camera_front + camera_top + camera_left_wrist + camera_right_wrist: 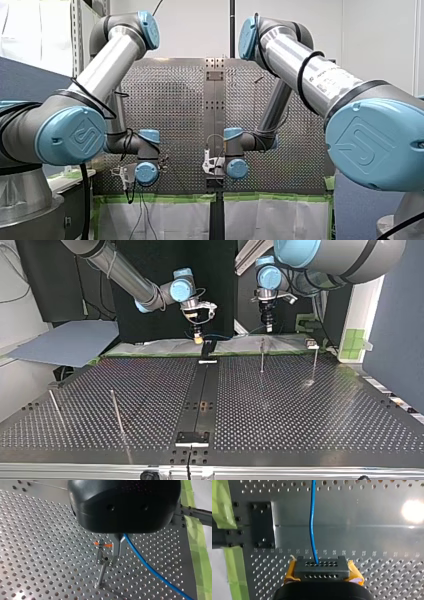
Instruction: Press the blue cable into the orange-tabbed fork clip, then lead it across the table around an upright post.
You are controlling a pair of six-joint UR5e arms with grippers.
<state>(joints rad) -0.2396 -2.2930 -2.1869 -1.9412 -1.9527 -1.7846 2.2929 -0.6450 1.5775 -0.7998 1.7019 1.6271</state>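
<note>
My left hand point(119, 548) hangs low over the worktop point(37, 555). Its metal fingers point(116, 547) are pinched together on the blue cable point(155, 572), just beside the orange-tabbed fork clip point(102, 555). One orange tab sits right next to the fingers. The cable slants away from their other side over the perforated plate, clear of the clip's prongs. Over to my right hand point(322, 568): yellow pads point(355, 574) flank its black perforated tip. It is clenched on the cable, which runs straight ahead across the smooth middle plate. In the top view both hands hover at the far edge with the cable strung between them. Four upright posts point(262, 355) stand there, two near my left hand and two well apart at that view's left.
</note>
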